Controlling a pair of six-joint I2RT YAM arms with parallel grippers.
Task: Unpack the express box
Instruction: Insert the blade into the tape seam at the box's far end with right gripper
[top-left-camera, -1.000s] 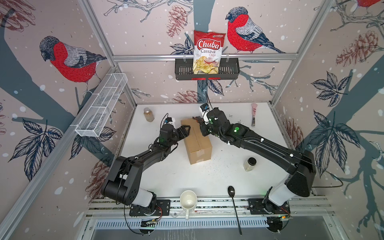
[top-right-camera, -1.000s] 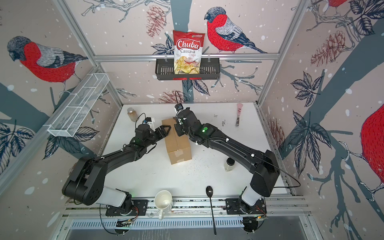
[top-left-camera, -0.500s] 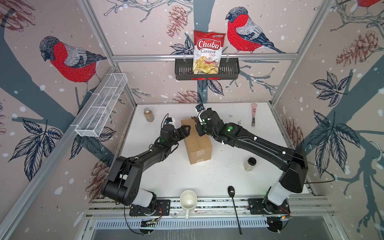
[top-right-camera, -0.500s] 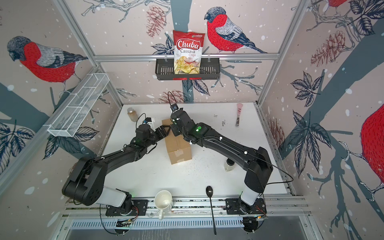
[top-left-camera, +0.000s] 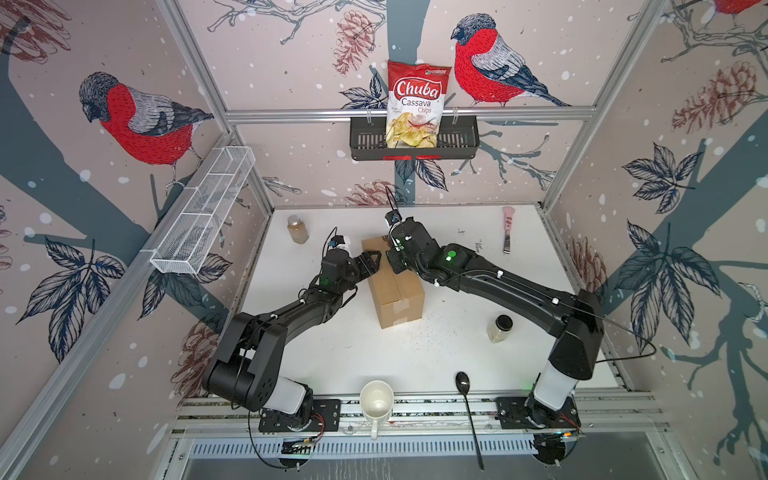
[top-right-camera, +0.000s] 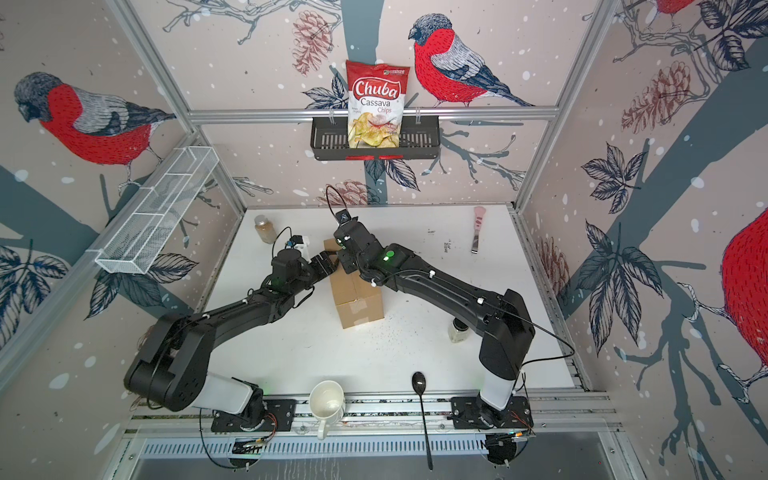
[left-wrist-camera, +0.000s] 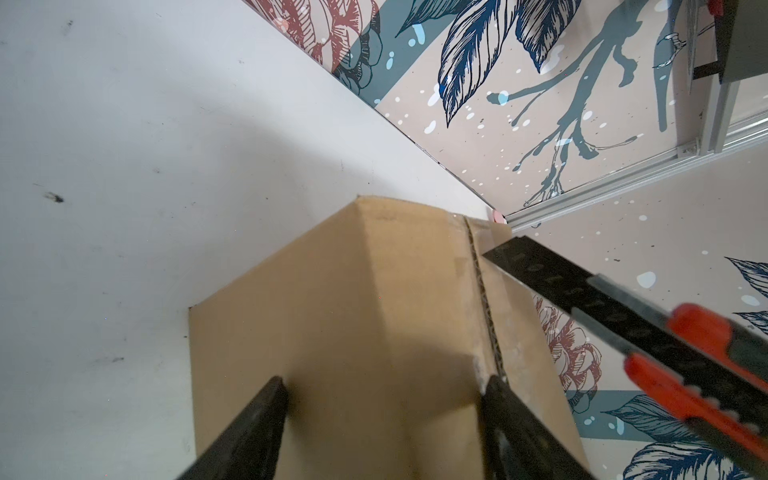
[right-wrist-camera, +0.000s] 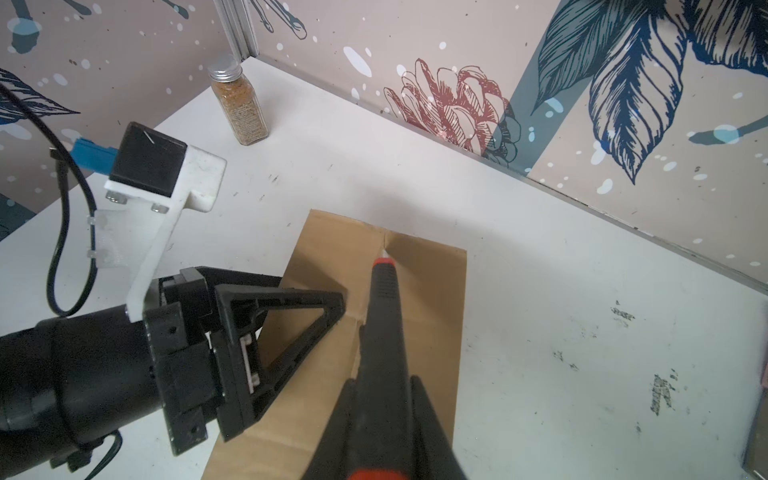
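The box stands on the white table in both top views, a little toward 12 o'clock from the table's middle. Its long top runs from 11 to 5 o'clock and its flaps lie shut.

The left gripper reaches in from 8 o'clock and meets the box at the 9 o'clock side of its 11 o'clock end. Its jaws stand wide apart, straddling the box's upper long edge. In the left wrist view one finger lies on the top flap right at the centre seam, and the other finger lies against the side face below. They clamp nothing between them. Whether they press on the cardboard cannot be told.

The right gripper comes in from 3 o'clock and hangs over the same 11 o'clock end, just beside the left gripper. Its jaws are closed tight on the black handle of a knife with red trim. The right wrist view shows the knife pointing along the box top, with its blade tip touching the centre seam close to the far edge. From the left wrist, the blade slants down onto the top just beside that seam.

A spice jar stands at 10 o'clock from the box, a small jar at 4 o'clock, and a mug at 6 o'clock on the table's near edge, all well apart from it.
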